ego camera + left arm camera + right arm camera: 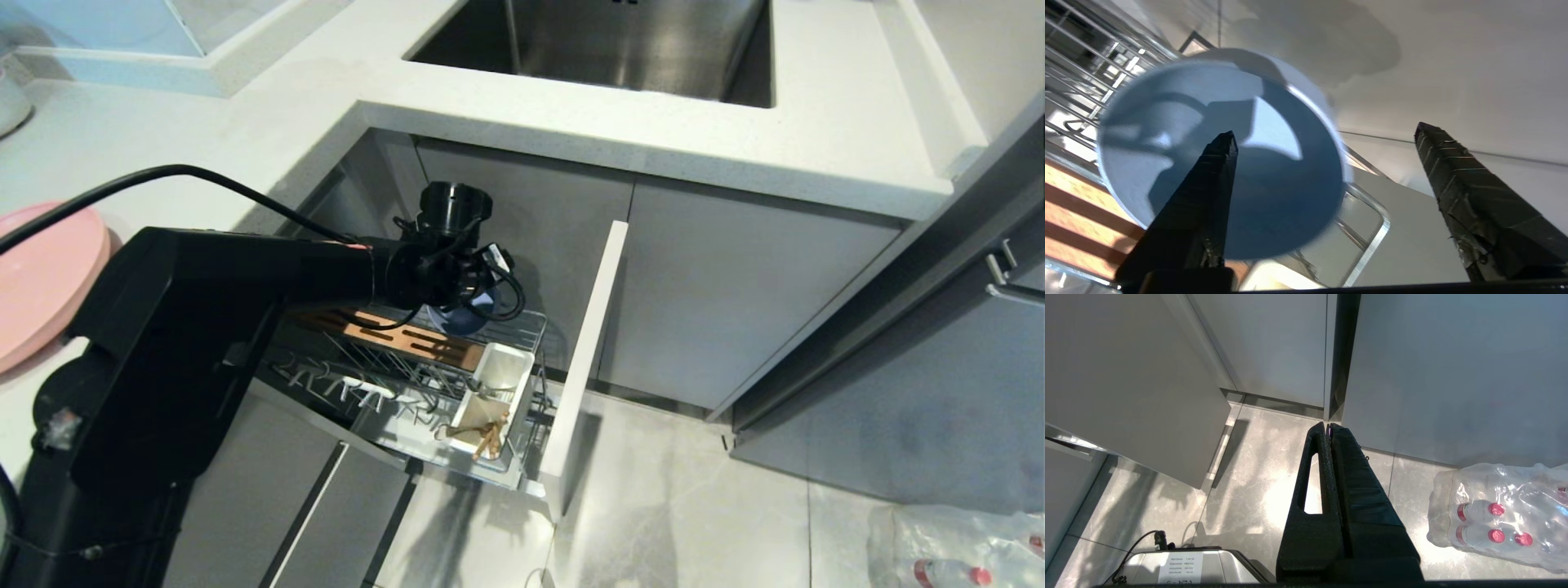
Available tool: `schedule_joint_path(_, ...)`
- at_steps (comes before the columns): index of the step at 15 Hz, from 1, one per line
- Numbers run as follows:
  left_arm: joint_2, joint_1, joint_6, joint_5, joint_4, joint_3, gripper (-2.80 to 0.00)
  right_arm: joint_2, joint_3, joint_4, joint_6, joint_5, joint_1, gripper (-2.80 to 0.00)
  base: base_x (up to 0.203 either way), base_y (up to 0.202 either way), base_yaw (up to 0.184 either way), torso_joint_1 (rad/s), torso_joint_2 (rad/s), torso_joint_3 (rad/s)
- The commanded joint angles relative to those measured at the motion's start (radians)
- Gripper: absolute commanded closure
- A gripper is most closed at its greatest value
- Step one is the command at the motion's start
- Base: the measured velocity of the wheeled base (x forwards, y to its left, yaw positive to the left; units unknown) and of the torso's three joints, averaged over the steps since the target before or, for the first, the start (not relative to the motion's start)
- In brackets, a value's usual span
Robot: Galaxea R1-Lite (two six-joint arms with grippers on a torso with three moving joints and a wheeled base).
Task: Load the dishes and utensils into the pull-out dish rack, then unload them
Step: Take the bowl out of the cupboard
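The blue-grey bowl (1274,192) lies tilted at the back of the pull-out dish rack (408,384), its rim towards the camera. In the head view only a sliver of the bowl (461,320) shows under my left wrist. My left gripper (1325,130) hovers just above it, open wide; one finger (1208,196) crosses in front of the bowl, the other stands well clear of it. The pink plate (41,278) rests on the counter at the left. Wooden chopsticks (490,437) stick out of the white utensil cup (498,380). My right gripper (1328,425) hangs shut above the floor, holding nothing.
The rack's wooden strip (392,331) runs beside the bowl, with upright prongs in front. The drawer's front panel (584,351) stands out into the aisle. The sink (604,41) lies above. A wrapped pack of bottles (1494,510) sits on the floor at the right.
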Motion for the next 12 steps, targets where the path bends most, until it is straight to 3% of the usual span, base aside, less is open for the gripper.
schedule_joint_path(1,0.017,0.006,-0.003,-0.003,0.000,-0.006,-2.80,0.000,0.000,-0.001,0.000,0.000,0.000,0.00,0.000,0.000,0.000,0.000,0.00,0.000)
schedule_joint_path(12,0.039,0.014,0.009,-0.036,0.002,-0.015,-2.80,0.000,0.000,0.000,0.000,0.000,0.000,0.00,0.000,0.000,0.000,0.000,0.00,0.000)
